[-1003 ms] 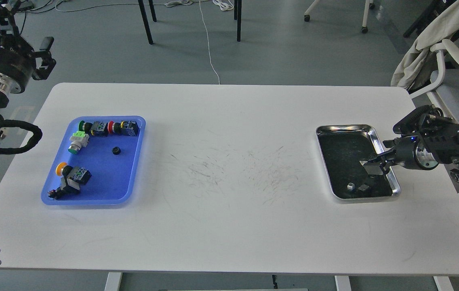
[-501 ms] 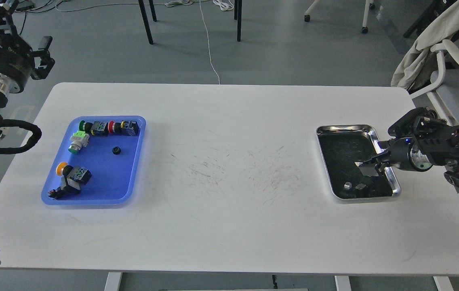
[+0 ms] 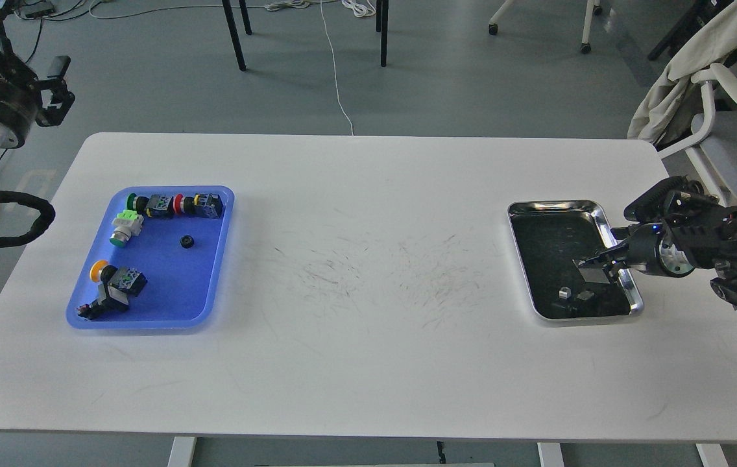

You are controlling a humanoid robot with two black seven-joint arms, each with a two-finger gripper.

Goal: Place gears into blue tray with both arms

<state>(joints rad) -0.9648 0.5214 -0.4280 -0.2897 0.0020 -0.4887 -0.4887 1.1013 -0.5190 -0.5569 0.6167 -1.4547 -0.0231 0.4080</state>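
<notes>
Views: only one view, the head view, is supplied; nothing is shared with a second view.
Position: the scene is seen from above the near long edge of the table [image 3: 368,363].
Direction: forward and down, with floor and chair legs taken in along the top of the frame.
Nearness: moderate; most of the tabletop is covered, all but the near corners.

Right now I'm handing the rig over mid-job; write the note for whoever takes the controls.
Left tool: raised off the table's far-left corner, fingers apart, empty.
Right tool: over the shiny steel tray, open or shut unclear.
Done: one tiny black toothed gear lies in the shallow blue plastic tray, among the colourful-capped push-button switches.
Left: small dark parts sit in the steel tray's near end; too small to identify. Move any gears across.
</notes>
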